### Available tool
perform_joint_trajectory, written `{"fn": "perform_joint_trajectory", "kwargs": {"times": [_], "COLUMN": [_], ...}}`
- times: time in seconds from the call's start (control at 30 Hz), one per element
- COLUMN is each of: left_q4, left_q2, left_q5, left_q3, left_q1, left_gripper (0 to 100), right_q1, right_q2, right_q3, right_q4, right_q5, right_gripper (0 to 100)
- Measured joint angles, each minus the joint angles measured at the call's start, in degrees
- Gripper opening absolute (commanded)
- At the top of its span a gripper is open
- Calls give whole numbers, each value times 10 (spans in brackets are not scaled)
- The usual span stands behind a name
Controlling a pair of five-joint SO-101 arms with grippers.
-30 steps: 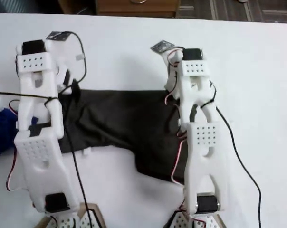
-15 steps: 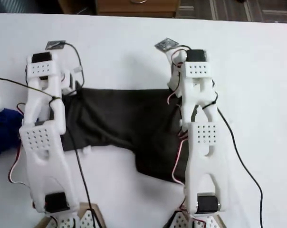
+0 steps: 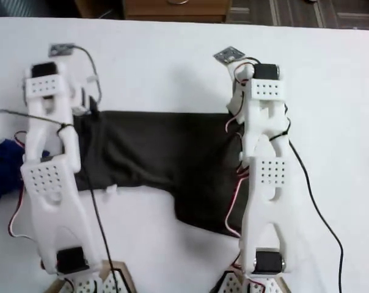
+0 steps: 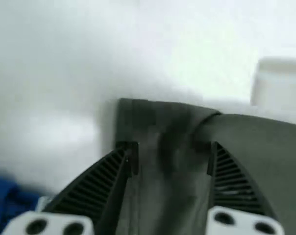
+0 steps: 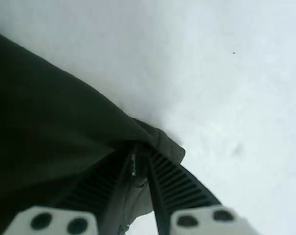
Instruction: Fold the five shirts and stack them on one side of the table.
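A white table (image 3: 160, 55) takes up nearly the whole high view. Past its far edge are a strip of dark floor and the front of a wooden cabinet (image 3: 175, 9).

The shirt (image 3: 154, 152), dark and nearly black, lies spread across the middle of the table. It is drawn out in a wide band between the two arms, and one flap hangs down toward the near edge beside the right arm (image 3: 264, 183).

The left arm (image 3: 47, 177) stands over the shirt's left end and covers part of it. The right arm covers the right end in the same way. Each arm rises from a wooden base (image 3: 114, 278) at the near edge.

A heap of blue cloth (image 3: 1, 168) sits at the table's left edge, just beside the left arm and apart from the shirt.

Black cables (image 3: 319, 213) trail over the table from both arms, one of them crossing the shirt.

The left gripper (image 4: 170, 152) has its jaws partly apart, with the shirt's end lying loose beneath them. The right gripper (image 5: 140, 156) has its jaws almost together, pinched on a corner of the shirt.
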State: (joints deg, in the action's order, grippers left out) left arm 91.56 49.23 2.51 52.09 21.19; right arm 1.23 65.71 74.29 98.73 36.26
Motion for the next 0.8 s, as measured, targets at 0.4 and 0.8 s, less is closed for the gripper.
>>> {"fn": "perform_joint_trajectory", "kwargs": {"times": [0.4,0.8], "left_q4": [100,100], "left_q2": [-39,-454], "left_q5": [75,89], "left_q3": [126,-215], "left_q1": [30,32], "left_gripper": [246,246], "right_q1": [-9,-50], "right_q2": [-146,-353], "right_q3": [0,-33], "right_q4": [14,15], "right_q5": [-1,-81], "right_gripper": [19,19]}}
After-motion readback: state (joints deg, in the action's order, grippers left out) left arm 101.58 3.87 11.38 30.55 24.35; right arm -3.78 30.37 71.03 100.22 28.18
